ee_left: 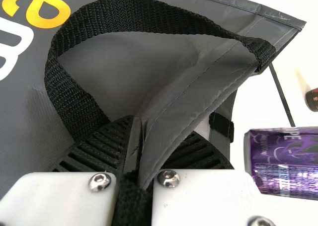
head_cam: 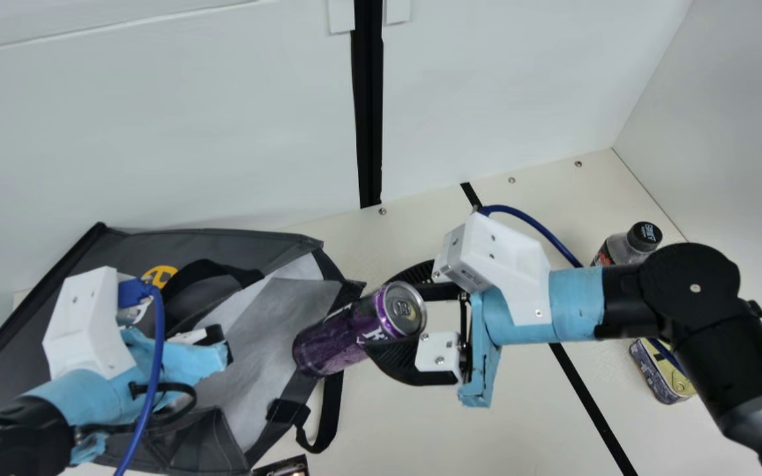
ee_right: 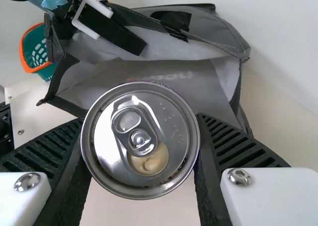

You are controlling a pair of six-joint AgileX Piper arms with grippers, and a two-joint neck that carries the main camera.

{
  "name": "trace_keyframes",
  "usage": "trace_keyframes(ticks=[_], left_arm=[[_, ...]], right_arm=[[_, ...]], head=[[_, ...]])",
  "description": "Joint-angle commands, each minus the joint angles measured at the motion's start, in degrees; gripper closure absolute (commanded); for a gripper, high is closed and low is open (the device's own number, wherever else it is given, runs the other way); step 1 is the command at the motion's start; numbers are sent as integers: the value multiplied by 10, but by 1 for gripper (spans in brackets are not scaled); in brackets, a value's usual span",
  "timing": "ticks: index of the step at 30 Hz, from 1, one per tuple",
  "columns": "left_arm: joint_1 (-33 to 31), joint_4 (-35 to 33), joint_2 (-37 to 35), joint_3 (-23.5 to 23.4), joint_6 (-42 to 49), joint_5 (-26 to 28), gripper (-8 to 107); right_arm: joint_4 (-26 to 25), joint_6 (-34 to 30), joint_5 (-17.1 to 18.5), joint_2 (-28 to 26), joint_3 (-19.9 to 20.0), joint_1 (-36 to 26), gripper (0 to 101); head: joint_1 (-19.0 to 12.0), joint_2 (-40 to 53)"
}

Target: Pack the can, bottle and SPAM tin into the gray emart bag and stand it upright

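Observation:
The gray emart bag (head_cam: 129,248) lies on its side at the left, its mouth open toward the right. My left gripper (head_cam: 212,340) is at the bag's upper edge; in the left wrist view this gripper (ee_left: 141,161) is shut on the rim of the bag (ee_left: 194,97) beside a black strap. My right gripper (head_cam: 397,314) holds the purple can (head_cam: 348,327), bottom end at the bag's mouth; the right wrist view has the can's lid (ee_right: 141,139) between the fingers of the gripper (ee_right: 141,156). The bottle (head_cam: 626,244) and SPAM tin (head_cam: 662,373) are behind and below my right arm.
A teal basket with an orange rim (ee_right: 30,47) stands beyond the bag in the right wrist view. White walls (head_cam: 156,132) rise behind the table (head_cam: 421,423). A small dark object (head_cam: 285,467) is at the main view's bottom edge.

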Motion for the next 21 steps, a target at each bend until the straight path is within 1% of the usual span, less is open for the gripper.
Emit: trace_keyframes(ticks=[1, 6, 21], left_arm=[[0, 0, 0, 0, 0, 0, 107], [0, 0, 0, 0, 0, 0, 107], [0, 0, 0, 0, 0, 0, 107]], right_arm=[[7, -6, 2, 7, -3, 1, 101], [21, -19, -4, 30, -10, 12, 101], [53, -47, -58, 110, -31, 86, 101]], head=[[-13, 0], [-13, 0], [-13, 0]])
